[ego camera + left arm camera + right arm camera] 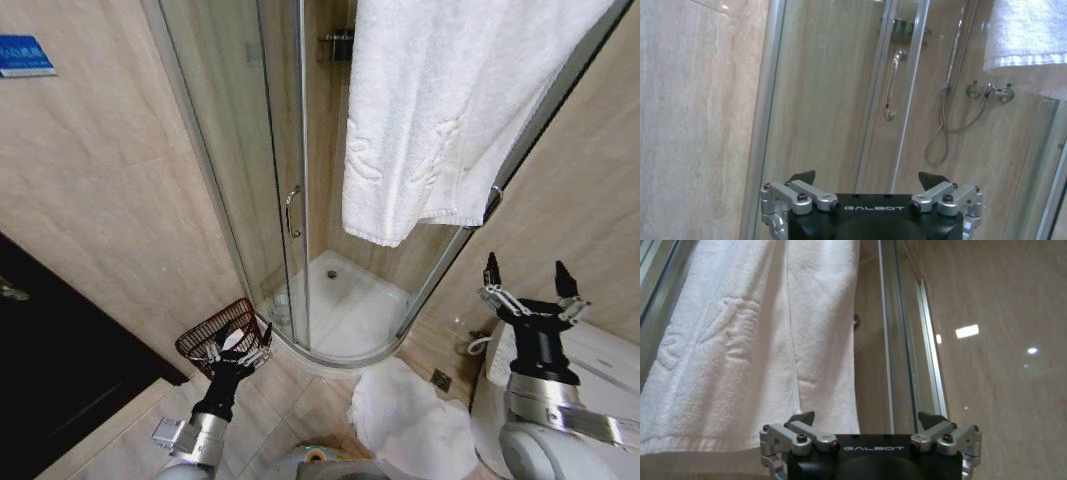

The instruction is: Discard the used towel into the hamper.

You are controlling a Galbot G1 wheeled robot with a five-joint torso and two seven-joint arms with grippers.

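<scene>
Head view: a white towel [450, 110] hangs over the top edge of the shower glass [240, 150], well above both my grippers. My right gripper [531, 282] is raised below the towel's lower hem, apart from it, fingers spread wide and holding nothing. My left gripper [240, 345] is well above the floor, overlapping the hamper [205, 338] in this view, fingers likewise released and empty. The hamper stands on the tiles against the wall, just beside the curved base of the shower. A second white cloth [405, 415] lies crumpled on the floor in front of the shower tray.

Left wrist view: my left gripper [867, 179] faces the shower door, fingers parted; the door handle [892, 85] and shower hose [943, 125] lie beyond.

Right wrist view: my right gripper [867, 419] points up at the towel [753, 340], fingers parted, not touching it.
</scene>
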